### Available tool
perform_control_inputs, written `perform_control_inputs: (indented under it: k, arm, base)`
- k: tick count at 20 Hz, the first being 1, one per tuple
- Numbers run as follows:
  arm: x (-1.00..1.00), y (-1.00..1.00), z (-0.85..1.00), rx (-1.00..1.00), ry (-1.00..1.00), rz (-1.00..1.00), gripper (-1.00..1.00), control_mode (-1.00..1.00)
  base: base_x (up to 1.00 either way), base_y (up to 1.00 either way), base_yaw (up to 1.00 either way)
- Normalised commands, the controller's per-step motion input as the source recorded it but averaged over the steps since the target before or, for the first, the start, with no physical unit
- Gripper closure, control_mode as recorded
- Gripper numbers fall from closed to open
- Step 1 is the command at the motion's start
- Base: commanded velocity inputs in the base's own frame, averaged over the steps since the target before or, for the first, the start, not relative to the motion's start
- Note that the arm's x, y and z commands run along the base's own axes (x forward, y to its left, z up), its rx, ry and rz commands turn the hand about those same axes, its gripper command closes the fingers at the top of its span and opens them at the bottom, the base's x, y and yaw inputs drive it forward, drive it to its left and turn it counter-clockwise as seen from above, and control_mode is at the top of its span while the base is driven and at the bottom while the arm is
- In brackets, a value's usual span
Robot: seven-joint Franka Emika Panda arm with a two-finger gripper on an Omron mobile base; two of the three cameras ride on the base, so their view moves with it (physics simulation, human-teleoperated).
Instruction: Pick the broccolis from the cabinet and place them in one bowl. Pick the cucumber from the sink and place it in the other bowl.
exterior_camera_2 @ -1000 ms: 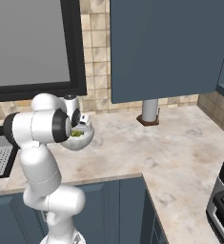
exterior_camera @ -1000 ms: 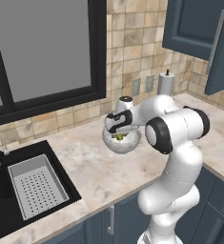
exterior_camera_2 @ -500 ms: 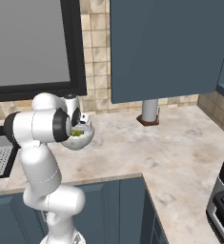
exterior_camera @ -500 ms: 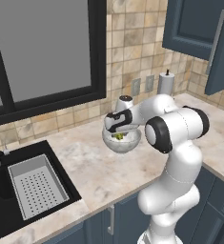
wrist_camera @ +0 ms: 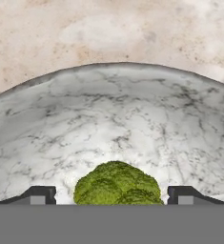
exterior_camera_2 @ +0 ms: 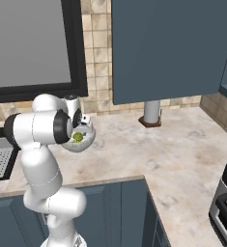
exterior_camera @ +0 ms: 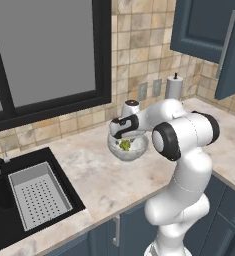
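In the hand view the two dark fingertips (wrist_camera: 42,194) stand spread wide, one to each side of a broccoli (wrist_camera: 117,185), with clear gaps between each tip and the floret; nothing is pinched. The gripper (wrist_camera: 111,195) hangs just above the floret, pointing down into the pale marbled bowl (wrist_camera: 113,109).

The broccoli sits on the bowl's inside near the bottom, bumpy crown up. It is a rounded clump with no clear long axis, and its lower part is cut off at the bottom of the hand view, so any stem is hidden. Whether a second floret lies in the bowl cannot be told.

In the left base view the gripper (exterior_camera: 123,134) is poised over the bowl (exterior_camera: 115,151), which stands on the beige stone counter (exterior_camera: 94,175) below the dark-framed window (exterior_camera: 44,55); a small yellow-green speck, the broccoli (exterior_camera: 124,145), shows inside. The hand covers the bowl's back rim. From the right base view the bowl (exterior_camera_2: 86,141) and broccoli (exterior_camera_2: 78,137) peek out beside the arm's big elbow joint, which hides the bowl's left half and most of the hand.

To the left, the black sink (exterior_camera: 4,200) is recessed into the counter with a grey perforated tray (exterior_camera: 39,197) in it; its left part and tap are cut off at the picture's edge. On the far right a blue-grey cabinet (exterior_camera: 209,35) hangs on the wall, its door (exterior_camera: 233,55) swung open; its inside is out of sight. A grey cylinder (exterior_camera: 173,86) stands by the tiled wall behind the arm.
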Motion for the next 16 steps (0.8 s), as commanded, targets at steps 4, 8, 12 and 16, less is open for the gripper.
perform_control_inputs:
  k: [4,8,12,16]
  arm:
    - [-0.07,0.0,0.21,0.0,0.0,0.0,-1.0,-1.0]
    - [-0.14,0.0,0.39,0.0,0.0,0.0,-1.0,-1.0]
    - [-0.42,0.05,0.3,0.0,0.0,0.0,-1.0,-1.0]
    - [-0.58,0.18,0.39,0.0,-0.01,0.0,-1.0,-1.0]
  base:
    - [0.0,0.0,0.0]
    - [0.0,0.0,0.0]
    - [0.0,0.0,0.0]
    - [0.0,0.0,0.0]
